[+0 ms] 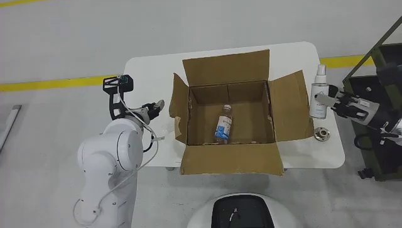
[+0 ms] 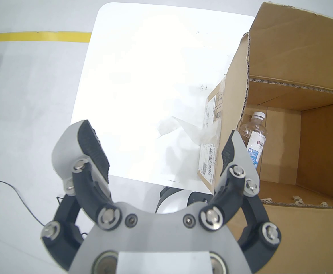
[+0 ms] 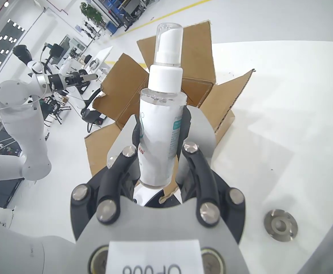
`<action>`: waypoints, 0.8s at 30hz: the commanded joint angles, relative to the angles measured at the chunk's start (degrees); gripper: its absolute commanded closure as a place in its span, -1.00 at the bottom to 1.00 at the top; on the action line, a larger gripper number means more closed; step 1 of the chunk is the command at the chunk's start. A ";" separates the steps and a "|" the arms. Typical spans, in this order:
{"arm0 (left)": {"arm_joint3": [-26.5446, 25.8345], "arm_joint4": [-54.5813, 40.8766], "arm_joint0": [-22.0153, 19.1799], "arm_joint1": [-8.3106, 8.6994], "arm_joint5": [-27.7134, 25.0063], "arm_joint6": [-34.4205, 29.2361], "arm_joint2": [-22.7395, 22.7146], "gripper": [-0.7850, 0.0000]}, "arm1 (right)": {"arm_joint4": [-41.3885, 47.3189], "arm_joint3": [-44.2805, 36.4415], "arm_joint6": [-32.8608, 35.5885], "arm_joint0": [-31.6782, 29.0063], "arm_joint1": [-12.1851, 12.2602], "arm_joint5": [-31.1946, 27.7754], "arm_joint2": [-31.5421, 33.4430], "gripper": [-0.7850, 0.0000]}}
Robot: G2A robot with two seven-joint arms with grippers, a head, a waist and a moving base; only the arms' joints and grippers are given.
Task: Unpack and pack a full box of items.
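Right pincer clamped on spray bottle, held on its side at bench edge beside cardboard box flap. Left pincer wide open, empty. Water bottle lies in box. Keep spray bottle level, clear the flap.

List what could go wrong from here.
1. The right gripper holds the spray bottle by its lower body; the long top may tilt or slip.
2. The box flap sticks out beside the bottle and might catch it on a swing inward.
3. The metal ring lies near the table edge; a careless set-down could knock it off.
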 commanded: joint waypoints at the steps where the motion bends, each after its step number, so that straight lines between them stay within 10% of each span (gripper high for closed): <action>1: 0.00 0.00 0.00 0.00 0.00 0.00 0.00 -1.00 | 0.28 -0.39 -0.34 -0.21 -0.01 -0.12 -0.42 1.00; 24: 0.00 0.00 0.00 0.00 0.00 0.00 0.00 -1.00 | -15.72 -1.90 -9.79 9.11 -1.16 24.45 -31.54 1.00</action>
